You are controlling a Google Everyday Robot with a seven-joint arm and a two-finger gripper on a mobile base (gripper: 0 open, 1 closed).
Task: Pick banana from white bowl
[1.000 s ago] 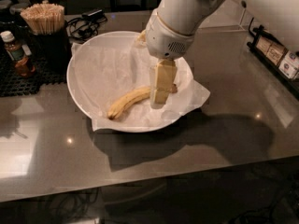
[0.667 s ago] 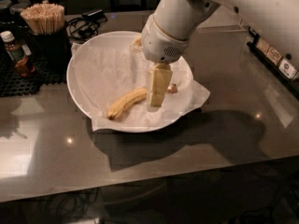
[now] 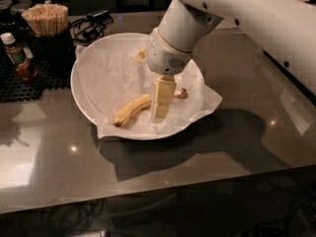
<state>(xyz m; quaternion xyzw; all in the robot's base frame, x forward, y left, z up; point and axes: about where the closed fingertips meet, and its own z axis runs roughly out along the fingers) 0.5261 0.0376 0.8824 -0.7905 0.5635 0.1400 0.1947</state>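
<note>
The claw (image 3: 161, 110) hangs inside the white bowl (image 3: 73, 83), pointing down from the rounded white wrist of the arm (image 3: 247, 16), which reaches in from the upper right. Its pale yellow tip sits right at the middle of the banana (image 3: 130, 110), hiding that stretch of the fruit. From this angle the claw reads as one solid block, but it is not clenched on the banana; I cannot tell how wide it stands.

The banana lies on the crinkled paper (image 3: 203, 100) that lines the bowl, in the near half. Its yellow body runs out to the left of the claw, and its dark stem end shows just to the right. It appears to rest on the paper.

The bowl stands on a glossy dark desk (image 3: 232, 152), with the paper's corners spilling over the rim at the right and front. At the far left are a dark cup of wooden sticks (image 3: 46, 19), a small brown bottle (image 3: 17, 57) on a black mat (image 3: 24, 87), and some black cables (image 3: 92, 26).
</note>
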